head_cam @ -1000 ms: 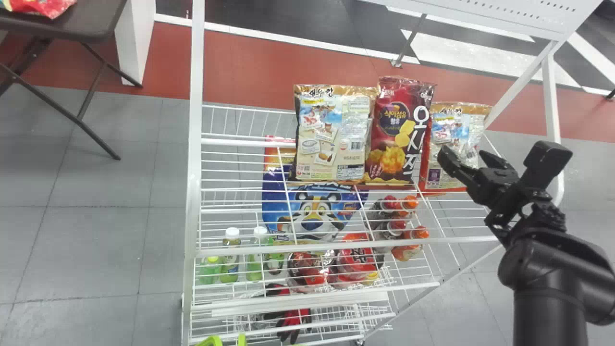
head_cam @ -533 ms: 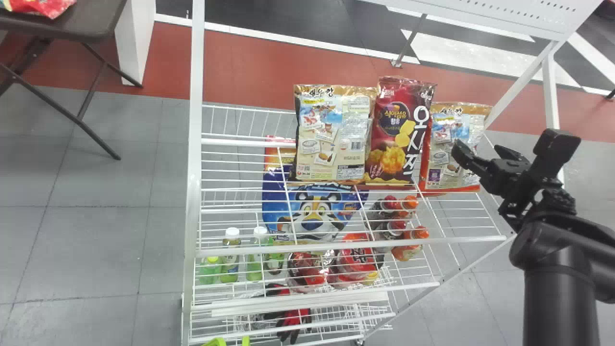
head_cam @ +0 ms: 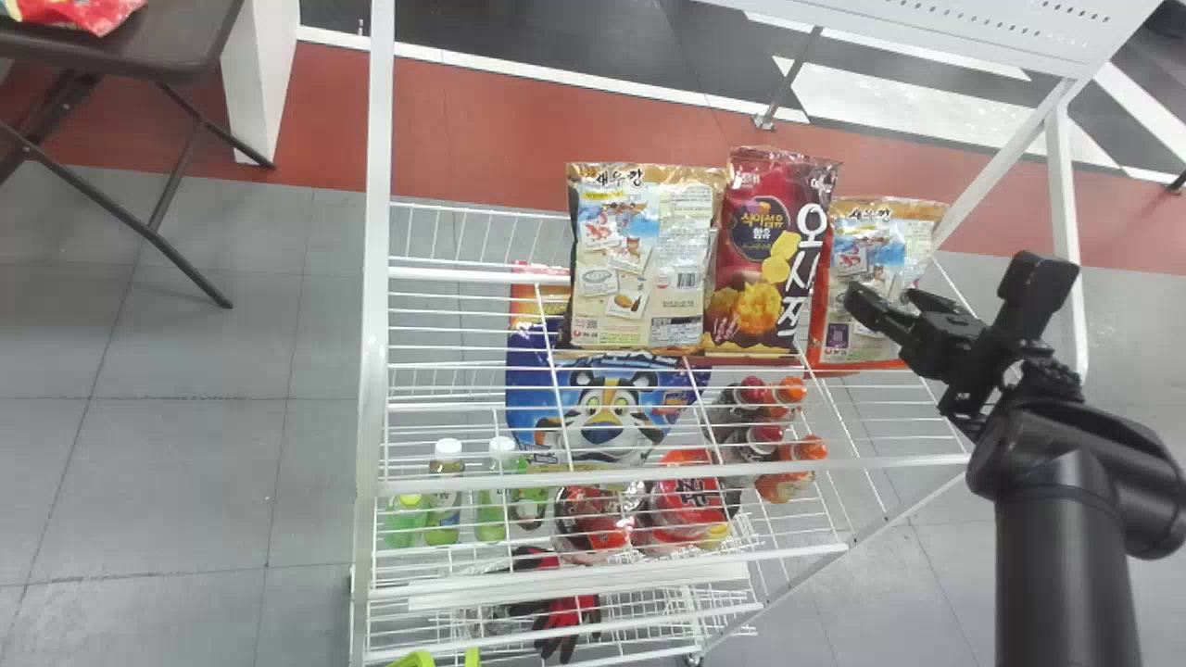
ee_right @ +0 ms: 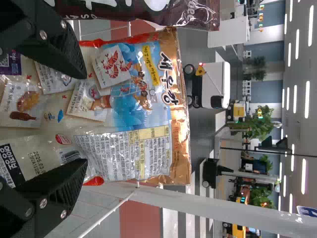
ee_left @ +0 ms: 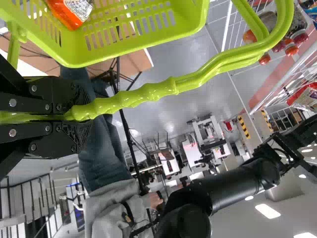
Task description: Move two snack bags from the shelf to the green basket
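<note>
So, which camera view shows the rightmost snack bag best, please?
The right wrist view, with the bag closest; the head view shows it smaller, partly behind the right gripper; the left wrist view leaves it unclear.

Upper shelf (head_cam: 676,476): left snack bag (head_cam: 644,259), middle snack bag (head_cam: 760,255) and right snack bag (head_cam: 876,278) standing side by side. Beneath it: left bottles (head_cam: 445,505), right bottles (head_cam: 788,472), packs (head_cam: 686,500) between. Table (head_cam: 139,46) left of the rack, packet (head_cam: 79,13) on it. Basket (ee_left: 143,48): pouch (ee_left: 72,11) inside.
</note>
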`<control>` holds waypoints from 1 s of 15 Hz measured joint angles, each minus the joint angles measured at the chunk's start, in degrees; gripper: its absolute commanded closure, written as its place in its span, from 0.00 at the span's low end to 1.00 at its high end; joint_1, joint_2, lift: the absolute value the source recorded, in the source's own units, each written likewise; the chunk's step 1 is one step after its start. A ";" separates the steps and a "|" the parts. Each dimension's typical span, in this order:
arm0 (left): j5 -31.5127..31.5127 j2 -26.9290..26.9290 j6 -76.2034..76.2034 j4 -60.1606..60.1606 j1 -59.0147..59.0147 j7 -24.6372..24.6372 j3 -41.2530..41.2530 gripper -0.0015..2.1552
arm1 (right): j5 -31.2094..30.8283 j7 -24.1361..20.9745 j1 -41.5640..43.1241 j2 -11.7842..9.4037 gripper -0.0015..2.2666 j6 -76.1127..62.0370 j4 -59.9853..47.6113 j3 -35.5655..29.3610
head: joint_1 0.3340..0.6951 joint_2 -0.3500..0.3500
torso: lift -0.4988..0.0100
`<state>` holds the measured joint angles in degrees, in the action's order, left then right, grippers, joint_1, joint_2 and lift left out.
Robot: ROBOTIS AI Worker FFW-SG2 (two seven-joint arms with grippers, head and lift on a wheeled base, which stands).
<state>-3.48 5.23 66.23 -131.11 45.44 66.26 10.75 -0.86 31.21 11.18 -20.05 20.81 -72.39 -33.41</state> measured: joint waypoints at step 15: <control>-0.55 0.04 0.00 0.33 -0.18 0.46 -0.81 1.00 | 5.56 -11.42 -6.27 4.15 0.99 -0.94 -9.88 -1.50 | 1.00 0.00 | 0.95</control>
<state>-4.03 5.26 66.23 -130.78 45.26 66.71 9.94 4.70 19.80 4.91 -15.89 19.87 -82.27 -34.91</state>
